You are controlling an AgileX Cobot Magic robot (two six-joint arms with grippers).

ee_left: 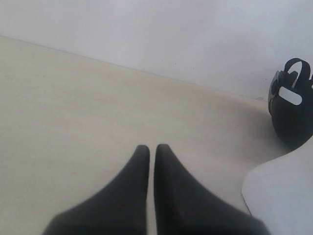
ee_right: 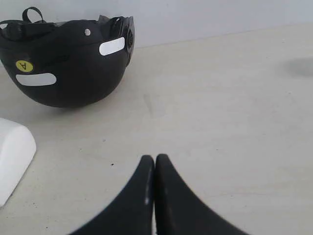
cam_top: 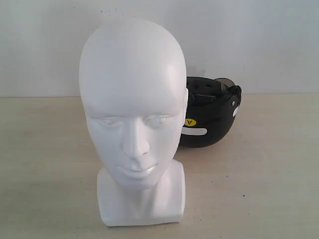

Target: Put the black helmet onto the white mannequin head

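The white mannequin head (cam_top: pixel 132 114) stands upright on its block base at the front of the table, facing the exterior camera. Behind it to the right lies the black helmet (cam_top: pixel 212 117), upside down on its dome with the lining and straps up; it bears white stickers and a yellow round label. The helmet (ee_right: pixel 68 61) also shows in the right wrist view, beside a corner of the mannequin base (ee_right: pixel 12 156). My right gripper (ee_right: pixel 155 157) is shut and empty, well short of the helmet. With its jaws nearly touching, my left gripper (ee_left: pixel 152 147) is shut and empty over bare table; the helmet (ee_left: pixel 292 105) is far off.
A pale wooden table (cam_top: pixel 259 189) carries both things, and a plain white wall (cam_top: pixel 249 35) rises behind. Neither arm shows in the exterior view. A corner of the mannequin base (ee_left: pixel 283 196) lies near my left gripper.
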